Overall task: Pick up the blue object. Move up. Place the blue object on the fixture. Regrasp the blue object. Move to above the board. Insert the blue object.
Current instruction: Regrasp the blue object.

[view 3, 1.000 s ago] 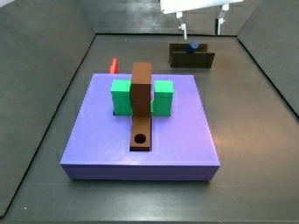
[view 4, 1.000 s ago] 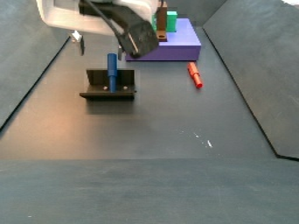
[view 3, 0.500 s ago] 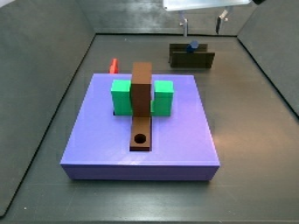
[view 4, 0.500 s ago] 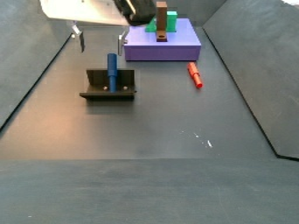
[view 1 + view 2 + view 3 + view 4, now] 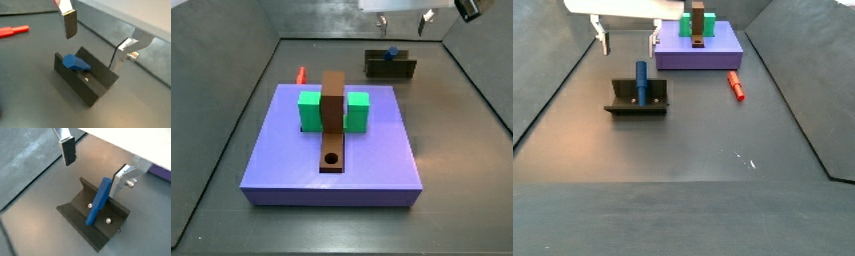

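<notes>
Slim blue object leaning in dark notched fixture — gripper above, fingers spread, empty

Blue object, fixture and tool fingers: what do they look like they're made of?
Blue object: probably plastic, uniform matte blue, no glints.
Fixture: dark, dull sheet, likely painted or anodized metal; screw heads show in its base in a wrist view.
Fingers: flat silver plates, likely metal, with dark pads that look like rubber.
The tool hangs open above the fixture, apart from the blue object.

Blue object in fixture — gripper above; board behind.
</notes>
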